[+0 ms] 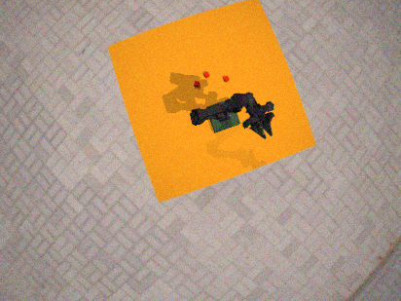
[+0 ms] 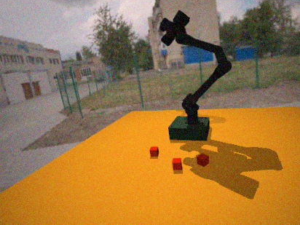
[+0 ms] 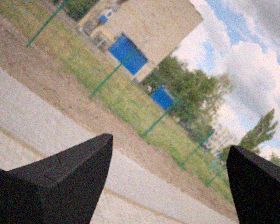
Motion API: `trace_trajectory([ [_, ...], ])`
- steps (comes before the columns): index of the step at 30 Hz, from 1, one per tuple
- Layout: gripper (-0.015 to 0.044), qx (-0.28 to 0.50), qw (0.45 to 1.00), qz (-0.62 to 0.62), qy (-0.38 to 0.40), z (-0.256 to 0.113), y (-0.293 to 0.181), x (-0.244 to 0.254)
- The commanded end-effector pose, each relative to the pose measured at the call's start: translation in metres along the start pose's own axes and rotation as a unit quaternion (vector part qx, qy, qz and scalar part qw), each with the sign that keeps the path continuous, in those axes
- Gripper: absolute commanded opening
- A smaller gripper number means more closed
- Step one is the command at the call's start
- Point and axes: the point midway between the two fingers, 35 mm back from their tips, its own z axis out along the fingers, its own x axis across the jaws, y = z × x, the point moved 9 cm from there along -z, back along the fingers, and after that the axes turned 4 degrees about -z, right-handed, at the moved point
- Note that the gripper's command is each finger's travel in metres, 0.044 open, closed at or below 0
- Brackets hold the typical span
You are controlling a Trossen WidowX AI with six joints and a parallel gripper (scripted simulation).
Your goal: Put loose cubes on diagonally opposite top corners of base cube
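Note:
Three small red cubes rest apart on the orange mat, none stacked; I cannot tell which is the fixed base cube. One cube (image 1: 226, 78) (image 2: 154, 151) is at the left in the exterior view. A second cube (image 1: 206, 74) (image 2: 177, 164) is in the middle there, nearest that camera. A third, darker cube (image 1: 197, 84) (image 2: 203, 159) lies in the arm's shadow, turned relative to the others. My gripper (image 1: 268, 136) (image 3: 172, 149) is open and empty, raised high and pointing away from the cubes. No cube shows in the wrist view.
The orange mat (image 1: 146, 160) (image 2: 91, 188) carries the arm's dark green base box (image 1: 226, 124) (image 2: 189, 132). The base box stands behind the cubes in the exterior view. Paving surrounds the mat, and a fence and buildings stand far behind.

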Motion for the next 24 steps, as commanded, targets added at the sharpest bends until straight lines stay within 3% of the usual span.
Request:
trace_trajectory([
  [1, 0.0265, -0.045, 0.998, 0.005, 0.035, -0.002, 0.016, 0.022],
  [24, 0.0265, -0.220, 0.930, 0.051, 0.288, -0.061, 0.070, 0.129],
])
